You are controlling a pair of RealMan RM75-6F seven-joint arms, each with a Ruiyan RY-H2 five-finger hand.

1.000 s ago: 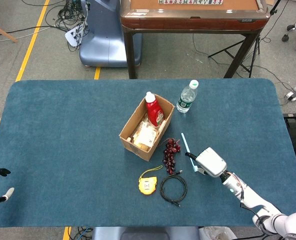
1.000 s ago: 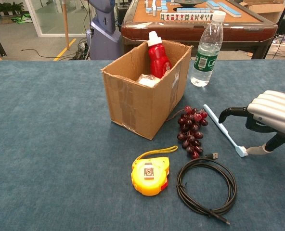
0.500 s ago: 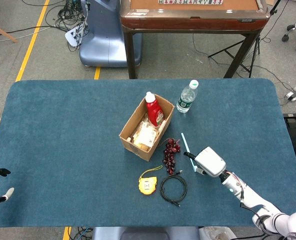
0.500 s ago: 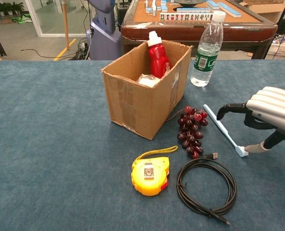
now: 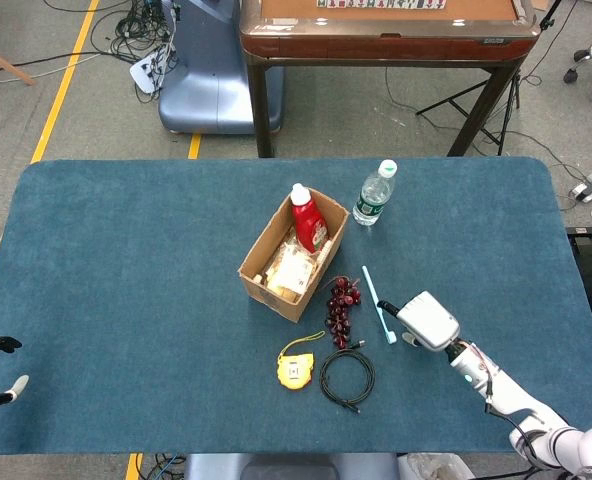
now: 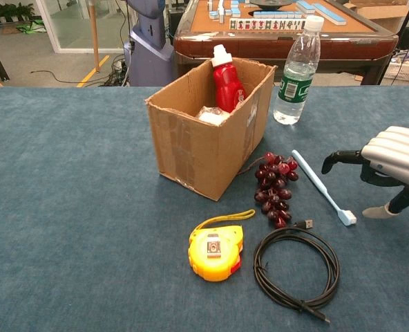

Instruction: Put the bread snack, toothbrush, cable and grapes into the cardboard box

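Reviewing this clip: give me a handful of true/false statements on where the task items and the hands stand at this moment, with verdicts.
1. The toothbrush lies on the table, held by no hand. True.
2. The right hand grips the toothbrush. False: it is beside the toothbrush, to its right, with its fingers apart and holding nothing.
3. The grapes are already inside the cardboard box. False: they lie on the table next to the box.
4. The cable lies coiled on the table beside the yellow tape measure. True.
5. The water bottle stands inside the box. False: it stands on the table behind the box; a red bottle is in the box.
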